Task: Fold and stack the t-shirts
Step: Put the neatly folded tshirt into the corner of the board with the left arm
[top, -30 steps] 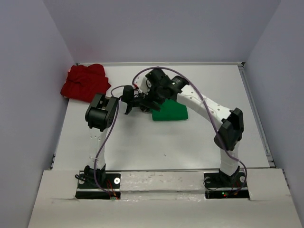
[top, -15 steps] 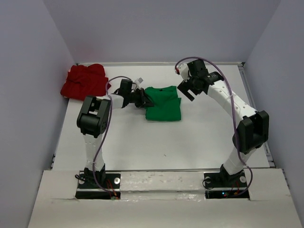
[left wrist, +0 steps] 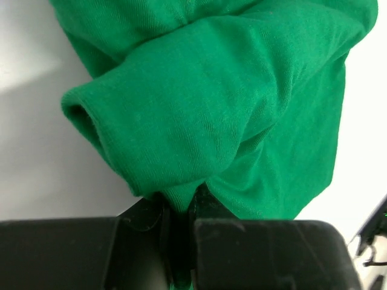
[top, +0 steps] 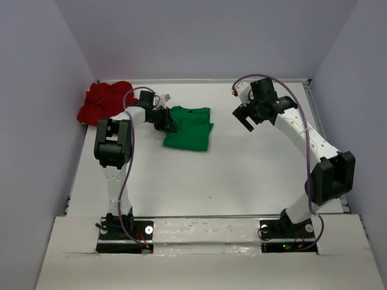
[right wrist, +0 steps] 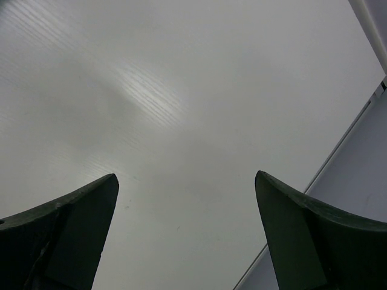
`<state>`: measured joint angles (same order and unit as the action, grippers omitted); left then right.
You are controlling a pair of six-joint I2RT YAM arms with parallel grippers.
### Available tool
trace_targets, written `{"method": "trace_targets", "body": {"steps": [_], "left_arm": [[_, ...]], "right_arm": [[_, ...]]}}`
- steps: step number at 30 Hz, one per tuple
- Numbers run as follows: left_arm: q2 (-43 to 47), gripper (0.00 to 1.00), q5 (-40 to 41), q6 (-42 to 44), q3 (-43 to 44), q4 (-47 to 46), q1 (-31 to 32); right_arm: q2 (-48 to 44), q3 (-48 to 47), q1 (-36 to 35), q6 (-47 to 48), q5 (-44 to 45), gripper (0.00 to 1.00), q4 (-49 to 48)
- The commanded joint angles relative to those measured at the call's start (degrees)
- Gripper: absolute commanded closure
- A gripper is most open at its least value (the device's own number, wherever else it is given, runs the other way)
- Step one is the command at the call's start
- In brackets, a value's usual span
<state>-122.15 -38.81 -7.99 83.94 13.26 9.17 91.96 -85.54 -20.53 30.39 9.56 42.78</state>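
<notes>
The folded green t-shirt (top: 189, 128) lies left of the table's middle, toward the back. My left gripper (top: 167, 119) is shut on its left edge; in the left wrist view a pinch of green t-shirt (left wrist: 242, 109) runs down between the black fingers (left wrist: 208, 205). The red t-shirt (top: 107, 104) is bunched in the far left corner, untouched. My right gripper (top: 245, 116) hangs open above bare table at the back right, its two dark fingertips (right wrist: 78, 217) wide apart with nothing between them.
The white table (top: 242, 175) is walled in by grey panels on three sides, with a raised rail (top: 323, 139) along its right edge. The left arm's elbow (top: 110, 142) stands just below the red shirt. Both bases sit at the near edge.
The left gripper has dragged the green t-shirt leftward and farther back, toward the red one. The right gripper let go of it and swung away to the back right, open.
</notes>
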Motion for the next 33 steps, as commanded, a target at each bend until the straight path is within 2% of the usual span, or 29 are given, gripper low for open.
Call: {"method": "trace_targets", "body": {"steps": [1,4,7,13,19,26,33], "left_arm": [[2.09,1.00,3.12,7.98,3.07,7.21,-1.52],[4.02,1.00,7.33,15.52,5.17,9.75,-2.31],[4.72,1.00,8.82,18.44,7.98,14.05,-4.15],[4.72,1.00,18.05,21.08,14.57,21.09,-7.85],[4.29,1.00,27.11,24.25,21.43,24.35,-10.39],[-1.51,1.00,34.75,26.00,36.80,31.39,-10.14],[-1.26,1.00,40.55,28.46,39.81,33.33,-9.87]], "right_arm": [[-1.70,0.63,0.32,-0.69,-2.09,0.00,-1.92],[-2.05,1.25,0.32,-1.03,-4.02,0.00,-0.95],[-2.23,1.86,0.32,-1.83,-5.34,0.00,-0.25],[-1.96,3.27,0.32,-2.79,-7.63,0.00,0.11],[-0.91,4.15,0.32,-3.15,-10.96,0.00,0.37],[1.81,3.10,0.32,-3.76,-16.05,0.00,1.25],[3.75,4.06,0.32,-3.85,-18.79,0.00,1.34]]}}
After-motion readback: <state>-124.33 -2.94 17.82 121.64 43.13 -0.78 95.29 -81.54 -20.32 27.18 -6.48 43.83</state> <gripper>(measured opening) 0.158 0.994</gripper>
